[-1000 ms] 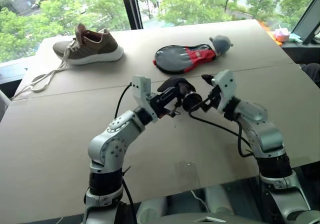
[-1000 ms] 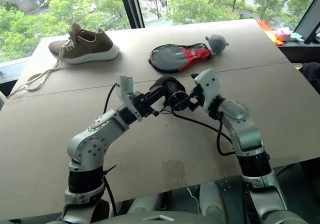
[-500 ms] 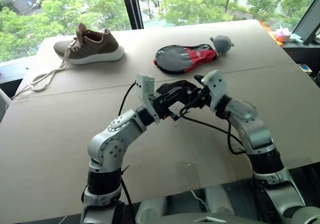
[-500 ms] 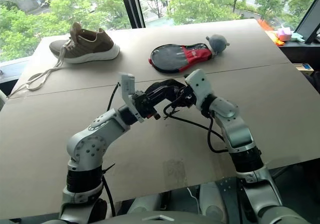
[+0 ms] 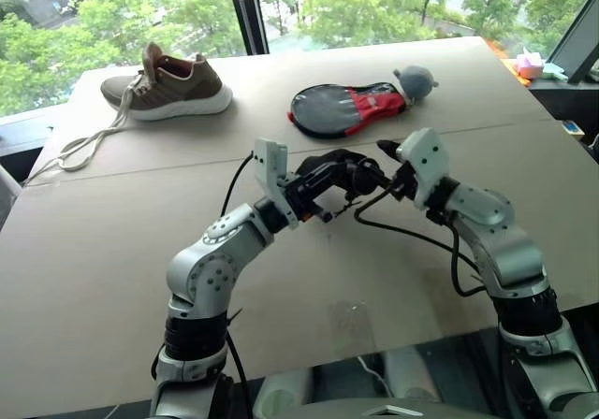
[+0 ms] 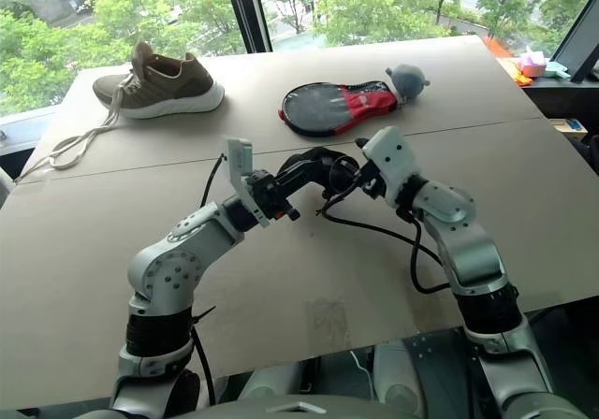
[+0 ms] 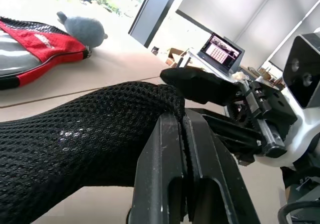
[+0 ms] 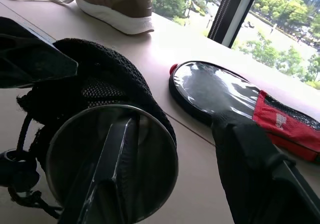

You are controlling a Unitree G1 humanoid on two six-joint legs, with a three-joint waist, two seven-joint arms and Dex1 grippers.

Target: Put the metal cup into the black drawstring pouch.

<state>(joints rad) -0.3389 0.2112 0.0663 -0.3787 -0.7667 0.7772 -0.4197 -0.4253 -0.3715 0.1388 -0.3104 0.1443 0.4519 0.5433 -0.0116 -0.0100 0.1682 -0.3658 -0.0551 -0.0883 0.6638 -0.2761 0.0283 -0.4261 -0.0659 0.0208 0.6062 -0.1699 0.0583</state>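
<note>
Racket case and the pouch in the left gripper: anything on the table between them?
Nothing: the left eye view shows bare table between the racket case and the black pouch pinched by the left gripper.

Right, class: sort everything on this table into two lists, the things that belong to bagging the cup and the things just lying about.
Belongs to the job:
- metal cup, partly inside the pouch mouth
- black drawstring pouch, pinched by the left gripper
- right gripper, beside the cup

Just lying about:
- brown shoe
- black-and-red racket case
- grey plush toy
</note>
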